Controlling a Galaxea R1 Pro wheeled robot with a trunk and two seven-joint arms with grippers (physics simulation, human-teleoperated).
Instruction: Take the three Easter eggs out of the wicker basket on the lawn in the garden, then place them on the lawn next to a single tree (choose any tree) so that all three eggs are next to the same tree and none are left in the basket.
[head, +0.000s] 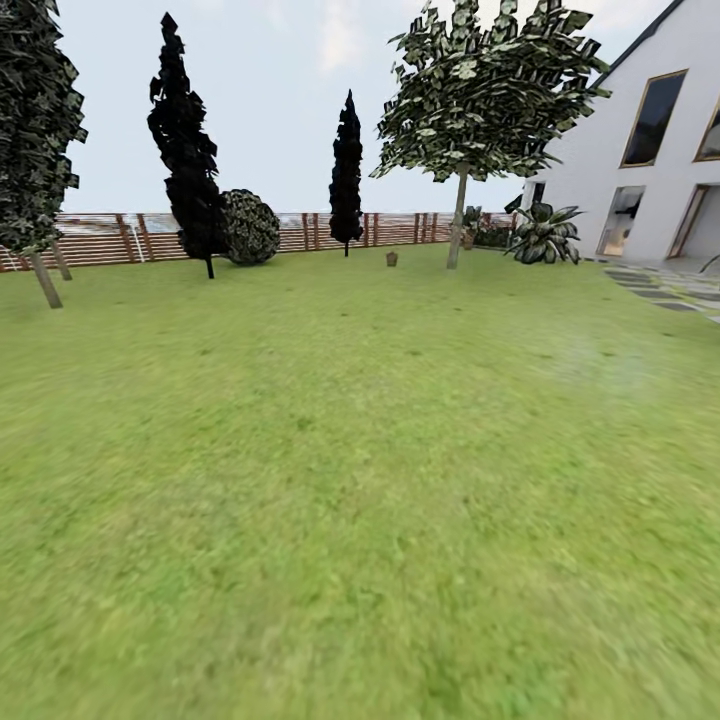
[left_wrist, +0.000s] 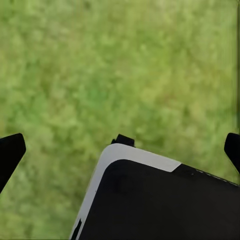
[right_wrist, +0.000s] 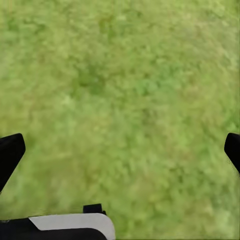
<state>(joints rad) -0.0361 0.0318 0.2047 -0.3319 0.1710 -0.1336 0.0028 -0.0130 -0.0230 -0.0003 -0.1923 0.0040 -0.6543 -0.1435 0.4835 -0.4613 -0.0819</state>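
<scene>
Far across the lawn (head: 360, 480) a small brown object (head: 392, 259) stands on the grass; it looks like the wicker basket, too distant to show its weave. The Easter eggs are hidden from here. A tree (head: 458, 215) with a pale straight trunk and a green canopy rises just right of it. My left gripper (left_wrist: 121, 150) hangs open over grass (left_wrist: 100, 75), its dark fingertips (left_wrist: 10, 152) wide apart with nothing between them. In the same way my right gripper (right_wrist: 120, 150) is open above bare grass (right_wrist: 125, 90), fingertips (right_wrist: 10, 152) at the view's edges.
A brown slat fence (head: 110, 238) bounds the far side, with black cypress-like trees (head: 188, 150), a round shrub (head: 250, 228) and another tree (head: 35, 150) at left. A white house (head: 650, 160), a spiky plant (head: 545, 235) and grey stepping stones (head: 660, 290) lie right. A black-and-white robot part (left_wrist: 160, 200) shows under the left gripper.
</scene>
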